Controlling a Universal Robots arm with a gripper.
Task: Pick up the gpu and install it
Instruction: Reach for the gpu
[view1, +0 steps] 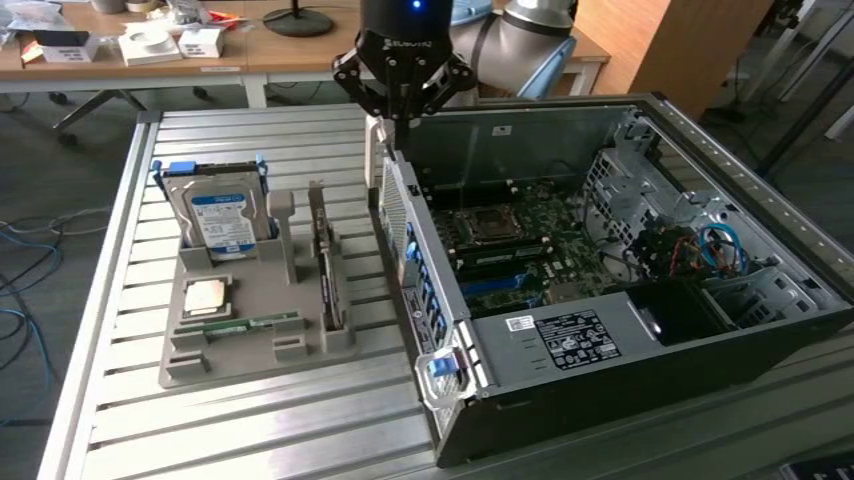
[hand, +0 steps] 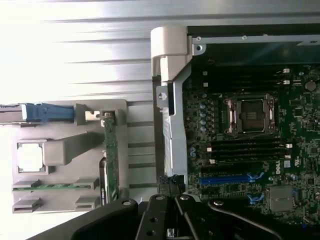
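gpu (view1: 324, 262) upright in holder (view1: 200, 365), closed gripper (view1: 384, 122) hanging over case wall (view1: 400, 215)

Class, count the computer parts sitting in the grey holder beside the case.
4: hard drive upright at the far end, CPU and RAM stick lying flat, gpu on edge nearest the case. None seems hidden.

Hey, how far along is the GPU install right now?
Nothing looks done yet: the gpu stands on edge in the grey holder, untouched. In hand: nothing; the gripper is shut, above the rear wall of the open case. Left: pickup and seating; the blue slot is empty.
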